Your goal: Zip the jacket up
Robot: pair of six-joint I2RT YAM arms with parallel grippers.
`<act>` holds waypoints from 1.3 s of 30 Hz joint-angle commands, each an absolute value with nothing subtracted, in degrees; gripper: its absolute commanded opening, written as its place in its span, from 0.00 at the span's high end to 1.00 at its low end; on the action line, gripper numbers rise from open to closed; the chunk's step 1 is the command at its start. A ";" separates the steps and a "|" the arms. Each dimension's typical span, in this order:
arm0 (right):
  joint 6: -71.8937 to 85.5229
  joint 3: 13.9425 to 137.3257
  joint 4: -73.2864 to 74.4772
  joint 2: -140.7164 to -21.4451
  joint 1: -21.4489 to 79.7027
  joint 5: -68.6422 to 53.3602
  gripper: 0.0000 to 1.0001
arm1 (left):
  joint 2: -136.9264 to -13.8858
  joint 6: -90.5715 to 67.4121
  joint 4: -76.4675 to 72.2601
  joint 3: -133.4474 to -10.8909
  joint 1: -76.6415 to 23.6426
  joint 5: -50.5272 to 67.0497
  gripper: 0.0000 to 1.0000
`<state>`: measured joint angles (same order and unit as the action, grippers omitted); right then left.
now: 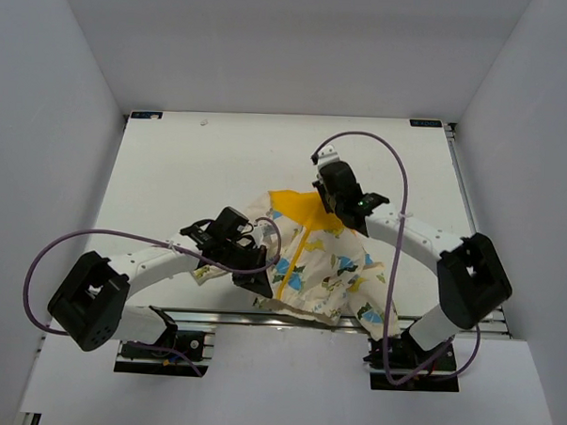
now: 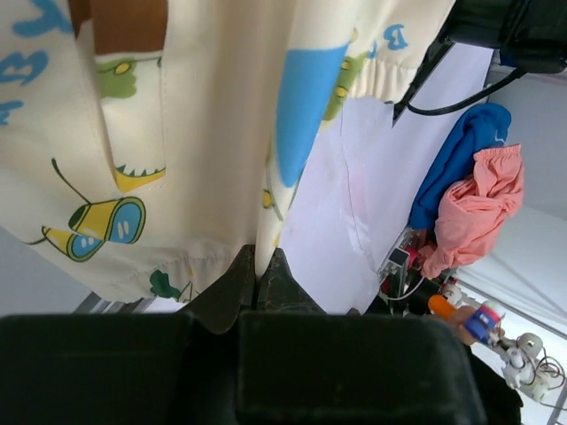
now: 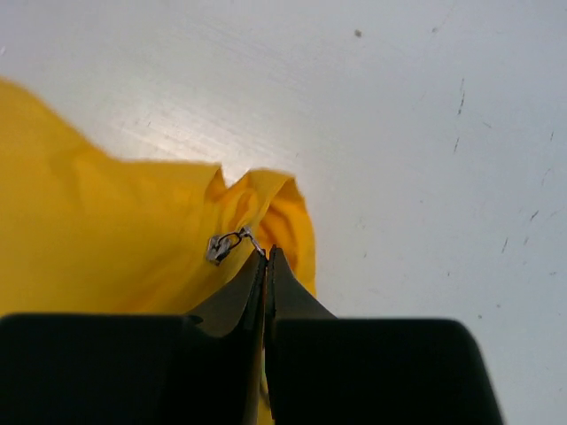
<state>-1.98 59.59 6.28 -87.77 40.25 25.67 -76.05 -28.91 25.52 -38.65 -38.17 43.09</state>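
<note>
The jacket (image 1: 330, 266) lies crumpled at the table's near middle, cream with blue, green and yellow prints, its yellow-orange hood part (image 1: 298, 207) toward the back. My left gripper (image 1: 259, 283) is shut on the jacket's lower cream edge; in the left wrist view the jaws (image 2: 262, 268) pinch a fold of the cream fabric (image 2: 213, 133), which hangs stretched before the camera. My right gripper (image 1: 329, 205) is at the yellow part; in the right wrist view its jaws (image 3: 267, 256) are shut on the pull tab of the metal zipper slider (image 3: 219, 247), set in yellow fabric (image 3: 97, 239).
White walls enclose the table (image 1: 201, 171) on three sides. The metal rail of the front edge (image 1: 260, 318) runs just under the jacket. Past the table, the left wrist view shows a blue cloth (image 2: 465, 150), a pink cloth (image 2: 474, 217) and small clutter.
</note>
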 commanded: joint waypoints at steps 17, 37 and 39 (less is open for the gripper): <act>-6.42 90.53 2.45 -109.60 21.27 19.17 1.00 | -76.01 -31.56 30.14 -37.70 -38.85 43.77 1.00; 12.73 77.79 13.53 -86.67 15.48 15.47 0.11 | -81.12 -28.21 60.31 -77.50 -24.58 0.80 0.02; 17.12 76.38 16.41 -83.24 10.74 13.11 0.11 | -81.13 -29.61 57.15 -80.75 -18.40 -2.80 0.02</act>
